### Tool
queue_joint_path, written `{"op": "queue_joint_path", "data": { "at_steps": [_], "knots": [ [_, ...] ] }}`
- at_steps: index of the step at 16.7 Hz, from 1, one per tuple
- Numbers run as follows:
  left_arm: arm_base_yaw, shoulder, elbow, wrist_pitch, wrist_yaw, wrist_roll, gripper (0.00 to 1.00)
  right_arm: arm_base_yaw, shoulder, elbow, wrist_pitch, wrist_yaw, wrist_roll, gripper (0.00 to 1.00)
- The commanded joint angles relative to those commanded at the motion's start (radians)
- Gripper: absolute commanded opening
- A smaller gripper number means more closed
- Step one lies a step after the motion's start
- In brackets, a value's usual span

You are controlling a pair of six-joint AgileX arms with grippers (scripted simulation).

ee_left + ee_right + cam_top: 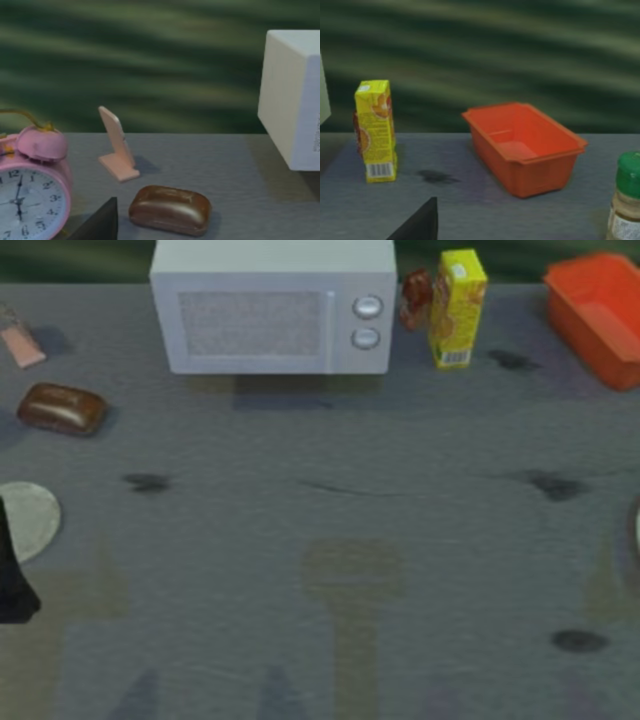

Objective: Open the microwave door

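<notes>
The left hand (15, 580) shows only as a dark shape at the desk's left edge in the top view, and as a dark wedge at the edge of the left wrist view; whether its fingers are apart or together I cannot tell. The right hand appears only as a similar dark wedge (417, 222) in the right wrist view, and its fingers cannot be told either. Neither hand touches anything.

Just beside the left hand sits a pink clock (30, 192), out of sight in the top view. Farther back lies a brown soap bar (62, 408), and beyond it a pink phone stand (22, 343) stands upright.

The microwave (273, 270) stands at the far middle of the grey desk (330, 540), well apart from both hands. Its door (250, 325) is shut flat against the front, with two silver knobs (367, 322) on the panel to its right.

Right of the microwave a yellow carton (457, 308) stands upright with a small reddish-brown thing (416, 295) between them. An orange bin (600, 315) sits at the far right corner. A green-capped jar (626, 200) shows near the right hand.
</notes>
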Motion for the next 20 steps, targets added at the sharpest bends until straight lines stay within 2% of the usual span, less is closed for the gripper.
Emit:
{"op": "queue_joint_path", "data": {
  "at_steps": [5,9,14,20],
  "knots": [
    [-0.006,0.050,0.046,-0.030,-0.009,-0.009,1.00,0.000,0.000,0.000,0.000,0.000,0.000,1.00],
    [-0.039,0.238,0.236,-0.141,-0.038,-0.049,1.00,0.000,0.000,0.000,0.000,0.000,0.000,1.00],
    [-0.123,0.609,0.650,-0.363,-0.087,-0.133,1.00,0.000,0.000,0.000,0.000,0.000,0.000,1.00],
    [-0.265,1.173,1.309,-0.700,-0.152,-0.260,1.00,0.000,0.000,0.000,0.000,0.000,0.000,1.00]
  ]
}}
